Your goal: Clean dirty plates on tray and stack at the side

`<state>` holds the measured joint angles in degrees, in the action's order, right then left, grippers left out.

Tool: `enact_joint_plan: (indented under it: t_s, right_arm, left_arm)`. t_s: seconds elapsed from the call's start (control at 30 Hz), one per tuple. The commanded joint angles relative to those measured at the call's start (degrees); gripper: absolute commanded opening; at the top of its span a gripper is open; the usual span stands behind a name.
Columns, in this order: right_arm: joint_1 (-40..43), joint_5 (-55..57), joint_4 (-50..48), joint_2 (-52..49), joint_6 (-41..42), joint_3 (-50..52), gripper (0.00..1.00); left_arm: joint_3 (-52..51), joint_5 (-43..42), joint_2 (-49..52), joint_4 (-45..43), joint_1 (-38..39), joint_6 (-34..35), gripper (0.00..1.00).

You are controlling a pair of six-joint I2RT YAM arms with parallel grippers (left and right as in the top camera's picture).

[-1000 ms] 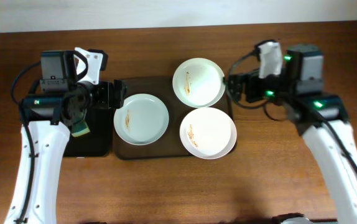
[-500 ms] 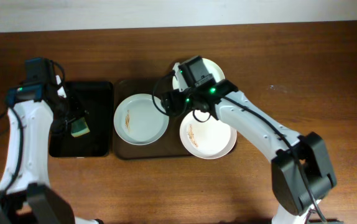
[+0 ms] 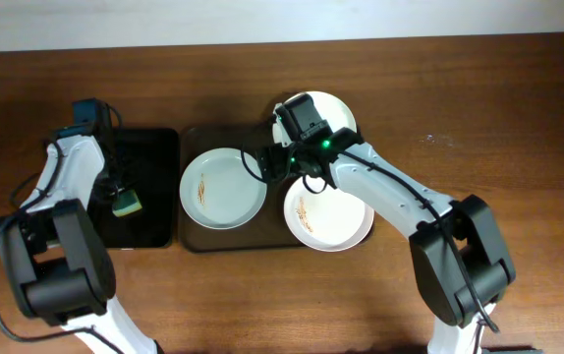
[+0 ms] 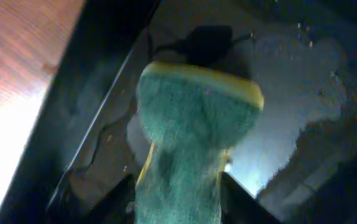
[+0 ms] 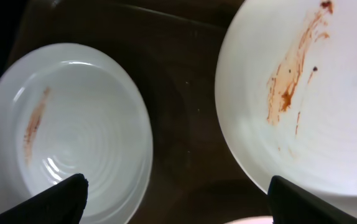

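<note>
Gripping a green-and-yellow sponge (image 4: 194, 118), the left tool (image 4: 178, 202) has both fingers pressed against the sponge's sides and points down into the black bin (image 3: 154, 147). The left arm is folded tight: its white forearm runs along the bin's left wall and its wrist sits over the back-left corner.

The right tool (image 5: 191, 202) stands wide open and holds nothing, with its fingertips at the two lower corners of the wrist view. The right arm reaches in a long diagonal from the front right, crossing the front plate (image 3: 331, 221). Its wrist is over the back plate (image 3: 341, 113) and its tool is above the tray (image 3: 194, 236).

Edges:
- The bin's right wall lies just beside the tray's left rim.
- The back plate overhangs the back rim.
- The front plate reaches the front-right corner.
- The left plate (image 3: 225, 189) sits inside the rim, near the front plate but apart from it.
- Bench (image 3: 479, 118) wood shows broadly to the right of the tray and along the front.

Only the left wrist view shows the wet sheen on the bin floor. Whether the sponge touches that floor cannot be told. The right wrist view shows the orange-brown smears (image 5: 287, 87) most clearly, on two plates with dark tray between them. Only the overhead view shows all three plates.
</note>
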<state>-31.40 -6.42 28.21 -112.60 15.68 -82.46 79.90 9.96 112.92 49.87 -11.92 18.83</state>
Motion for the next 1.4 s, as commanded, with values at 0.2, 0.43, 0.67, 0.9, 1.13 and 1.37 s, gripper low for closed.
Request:
enact_joint_plan:
  t_s: [0.2, 0.43, 0.67, 0.9, 1.13, 1.37]
  right_arm:
    - [-0.13, 1.11, -0.44, -0.98, 0.26, -0.42, 0.93]
    - [-0.15, 0.46, -0.94, -1.05, 1.38, -0.42, 0.85]
    - [-0.15, -7.02, -3.54, -4.04, 1.42, -0.39, 0.61]
    - [-0.63, -9.70, -3.63, -5.73, 10.05, -0.37, 0.54]
    - [-3.15, -9.73, -3.74, -8.50, 11.06, -0.37, 0.44]
    - [-3.08, -9.66, -2.47, -9.31, 13.42, -0.37, 0.04]
  left_arm:
    - [0.63, 0.83, 5.01, -2.86, 0.02, -0.92, 0.01]
    - [11.32, -2.62, -1.16, 7.96, 0.15, -7.02, 0.01]
    - [13.68, -19.82, -4.85, 13.66, 3.58, -21.90, 0.01]
    - [13.62, -19.67, -4.83, 14.36, 8.15, -23.69, 0.01]
    - [10.93, -19.63, -4.79, 14.91, 13.62, -23.69, 0.01]
    - [10.86, -19.65, -4.50, 14.03, 14.62, -23.69, 0.01]
